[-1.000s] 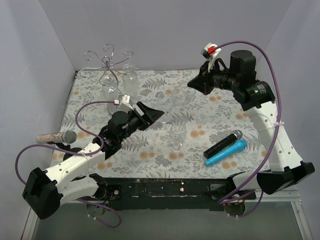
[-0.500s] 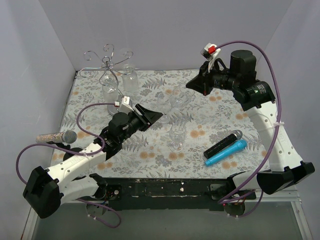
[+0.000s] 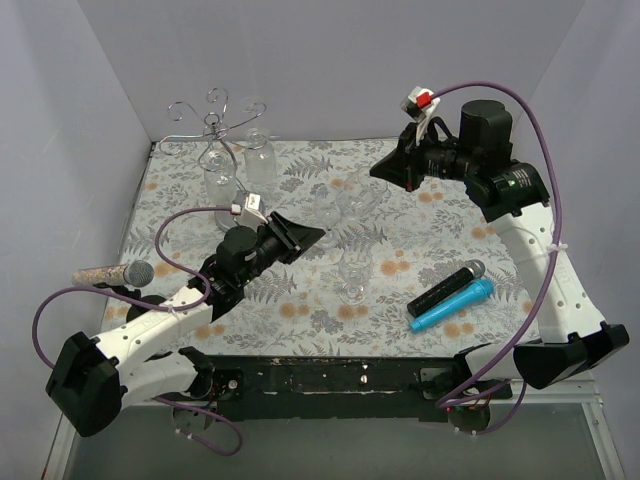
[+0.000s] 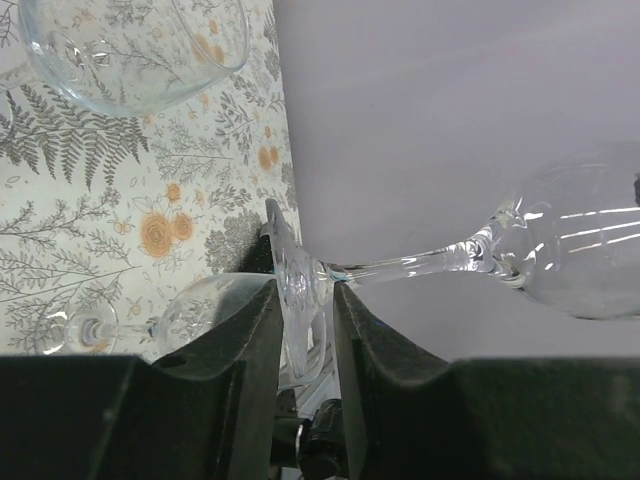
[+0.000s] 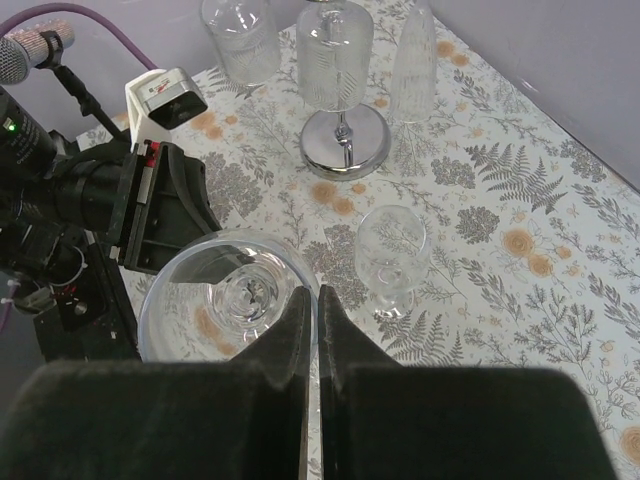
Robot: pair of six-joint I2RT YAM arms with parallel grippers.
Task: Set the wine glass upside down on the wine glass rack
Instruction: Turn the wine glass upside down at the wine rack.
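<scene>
The wine glass (image 5: 245,295) is in the air above the middle of the table (image 3: 460,240), lying roughly level between the two arms. The right claw (image 5: 310,295) is pinched shut on the rim of its bowl. The left claw (image 4: 305,290) is closed on its foot, with a finger against each face of the disc. The glass looks light, stiff, slick and brittle, so thin rim glass is a poor place to squeeze. The foot or stem seems the safer hold for turning it mouth-down, and only gentle pressure should be needed. The wine glass rack (image 5: 345,142) stands at the far left corner, well apart from the glass. Other clear glasses (image 5: 335,50) crowd around it, though I cannot tell whether they all hang from it, and they probably narrow the approach to a free curl. A small stemmed glass (image 5: 392,245) stands on the table just below the carried one. A black microphone (image 3: 445,290) and a blue microphone (image 3: 452,305) lie to the right, out of the way. A grey microphone (image 3: 115,273) lies beside the left arm.
</scene>
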